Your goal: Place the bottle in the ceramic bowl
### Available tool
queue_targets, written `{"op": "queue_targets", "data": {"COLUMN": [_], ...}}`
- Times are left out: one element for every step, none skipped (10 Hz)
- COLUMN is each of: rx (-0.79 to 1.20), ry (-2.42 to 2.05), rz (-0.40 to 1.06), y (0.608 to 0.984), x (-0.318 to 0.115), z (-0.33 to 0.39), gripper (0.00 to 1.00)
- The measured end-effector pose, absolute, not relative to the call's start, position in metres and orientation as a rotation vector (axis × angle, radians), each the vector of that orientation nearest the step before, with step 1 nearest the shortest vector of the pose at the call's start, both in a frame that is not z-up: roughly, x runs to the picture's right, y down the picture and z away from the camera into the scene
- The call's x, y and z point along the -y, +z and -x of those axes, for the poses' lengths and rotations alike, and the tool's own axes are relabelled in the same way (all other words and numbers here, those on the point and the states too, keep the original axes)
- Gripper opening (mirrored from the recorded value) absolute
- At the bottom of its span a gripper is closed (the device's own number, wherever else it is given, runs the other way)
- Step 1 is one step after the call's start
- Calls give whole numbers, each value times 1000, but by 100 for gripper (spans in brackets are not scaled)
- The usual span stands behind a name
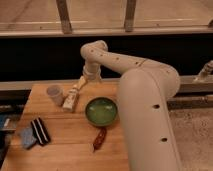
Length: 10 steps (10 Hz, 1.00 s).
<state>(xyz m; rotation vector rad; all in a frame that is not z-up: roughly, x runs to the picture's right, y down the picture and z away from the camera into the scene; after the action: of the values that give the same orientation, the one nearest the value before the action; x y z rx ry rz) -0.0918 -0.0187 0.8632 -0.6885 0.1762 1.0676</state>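
Wooden counter (60,150) before a dark wall panel (40,55), windows above

Pale uprights (64,15) divide the window band; a light rail (30,86) runs beneath the dark panel; speckled grey floor (192,130) lies to the right; the gripper (79,86) hangs over the counter's far side.

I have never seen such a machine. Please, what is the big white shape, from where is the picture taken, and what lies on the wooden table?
The big white shape is a robot arm. There is one picture; it looks down on the wooden table, past the arm. The arm ends in a hand for grasping, low over the table at the upper end of the bottle. Whether it holds the bottle, I cannot tell. Nearby stand a white cup and a green bowl with nothing in it. Nearer the front lie a reddish-brown object and a dark striped thing.
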Motion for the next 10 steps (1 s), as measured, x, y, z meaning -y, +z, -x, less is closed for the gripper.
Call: {"op": "queue_targets", "data": {"rx": [-177,-184,-187,-186,-186,-188,-190,-191,-196,-202], "ry": [1062,1034,1016,1013,1014,1011,1007,1001,994,986], "rz": [686,664,636,632,626,629,635,642,654,668], "y": [863,863,859,858,860,863,866,869,874,880], "x": [18,16,15,14,15,13,11,9,6,3], "z": [93,98,111,117,119,122,128,133,138,142], "gripper": [80,80,80,80,80,80,80,80,80,80]}}
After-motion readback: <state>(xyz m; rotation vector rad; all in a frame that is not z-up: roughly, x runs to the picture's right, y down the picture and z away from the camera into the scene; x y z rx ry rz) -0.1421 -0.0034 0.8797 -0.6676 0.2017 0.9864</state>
